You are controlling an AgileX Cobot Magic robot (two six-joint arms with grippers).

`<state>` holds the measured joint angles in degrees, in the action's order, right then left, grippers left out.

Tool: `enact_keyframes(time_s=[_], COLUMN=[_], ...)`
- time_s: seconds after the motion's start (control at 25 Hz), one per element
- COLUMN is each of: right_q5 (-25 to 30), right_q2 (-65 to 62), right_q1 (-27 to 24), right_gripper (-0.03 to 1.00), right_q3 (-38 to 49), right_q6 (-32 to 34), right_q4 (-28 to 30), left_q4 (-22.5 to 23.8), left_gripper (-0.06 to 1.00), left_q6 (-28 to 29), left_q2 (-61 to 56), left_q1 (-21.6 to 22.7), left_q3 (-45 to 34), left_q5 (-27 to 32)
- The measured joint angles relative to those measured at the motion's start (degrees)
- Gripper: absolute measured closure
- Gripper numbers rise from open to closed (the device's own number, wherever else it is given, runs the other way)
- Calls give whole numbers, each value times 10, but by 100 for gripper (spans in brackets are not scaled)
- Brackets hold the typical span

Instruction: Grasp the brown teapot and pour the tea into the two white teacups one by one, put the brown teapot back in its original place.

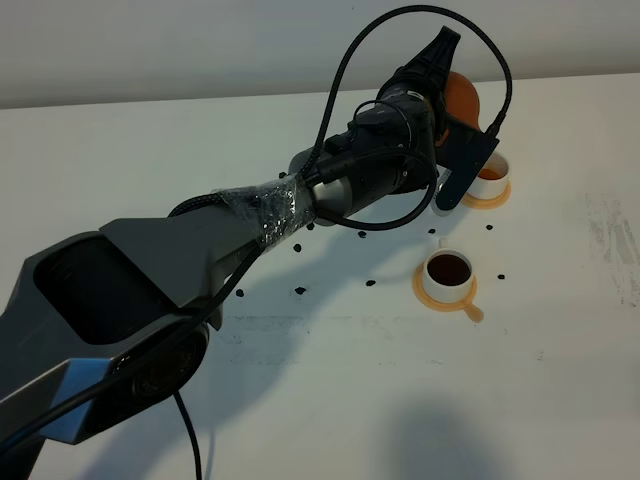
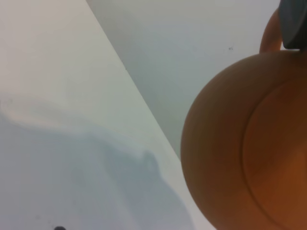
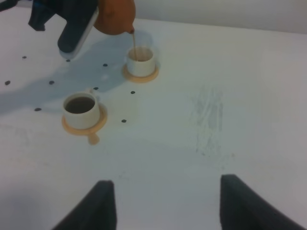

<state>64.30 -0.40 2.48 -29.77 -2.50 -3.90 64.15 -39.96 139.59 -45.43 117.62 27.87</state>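
My left gripper [image 1: 455, 115] is shut on the brown teapot [image 1: 463, 95], held tilted in the air at the far right of the table. The teapot's round belly [image 2: 240, 153] fills the right side of the left wrist view, with one dark finger [image 2: 293, 21] at its edge. A thin stream of tea runs from the teapot [image 3: 115, 17] into the far white teacup [image 3: 140, 60] [image 1: 490, 178] on its orange saucer. The near white teacup [image 1: 448, 272] [image 3: 80, 108] holds dark tea on its saucer. My right gripper [image 3: 165, 206] hangs open and empty, well back from both cups. The original place is hidden.
Small black specks [image 1: 300, 291] are scattered over the white table [image 1: 320, 400] around the cups. The left arm [image 1: 250, 215] stretches diagonally from the lower left across the table. A faint scuffed patch [image 3: 208, 120] marks the table to the right of the cups.
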Motion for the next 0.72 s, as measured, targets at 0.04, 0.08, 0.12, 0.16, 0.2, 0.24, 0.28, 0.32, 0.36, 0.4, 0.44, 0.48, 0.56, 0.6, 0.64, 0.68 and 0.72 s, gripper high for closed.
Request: enact_keyframes(time_s=[0.04, 0.08, 0.12, 0.16, 0.2, 0.24, 0.28, 0.32, 0.36, 0.4, 0.44, 0.48, 0.56, 0.6, 0.64, 0.68, 0.72], right_q5=[0, 0, 0, 0, 0, 0, 0, 0, 0, 0, 0, 0, 0, 0, 0, 0, 0], right_q2=[0, 0, 0, 0, 0, 0, 0, 0, 0, 0, 0, 0, 0, 0, 0, 0, 0], right_q1=[0, 0, 0, 0, 0, 0, 0, 0, 0, 0, 0, 0, 0, 0, 0, 0, 0], right_gripper=[50, 50, 50, 50, 50, 50, 50, 50, 50, 50, 50, 50, 50, 50, 50, 50, 50], right_q3=[0, 0, 0, 0, 0, 0, 0, 0, 0, 0, 0, 0, 0, 0, 0, 0, 0], right_q6=[0, 0, 0, 0, 0, 0, 0, 0, 0, 0, 0, 0, 0, 0, 0, 0, 0], right_q4=[0, 0, 0, 0, 0, 0, 0, 0, 0, 0, 0, 0, 0, 0, 0, 0, 0], left_q4=[0, 0, 0, 0, 0, 0, 0, 0, 0, 0, 0, 0, 0, 0, 0, 0, 0], left_gripper=[83, 83, 83, 83, 83, 83, 83, 83, 83, 83, 83, 83, 83, 83, 83, 83, 83], left_q6=[-1, -1, -1, -1, -1, -1, -1, -1, -1, -1, -1, -1, -1, -1, -1, -1, -1], left_q2=[0, 0, 0, 0, 0, 0, 0, 0, 0, 0, 0, 0, 0, 0, 0, 0, 0], left_q1=[0, 0, 0, 0, 0, 0, 0, 0, 0, 0, 0, 0, 0, 0, 0, -1, -1], left_q3=[0, 0, 0, 0, 0, 0, 0, 0, 0, 0, 0, 0, 0, 0, 0, 0, 0], left_q5=[0, 0, 0, 0, 0, 0, 0, 0, 0, 0, 0, 0, 0, 0, 0, 0, 0])
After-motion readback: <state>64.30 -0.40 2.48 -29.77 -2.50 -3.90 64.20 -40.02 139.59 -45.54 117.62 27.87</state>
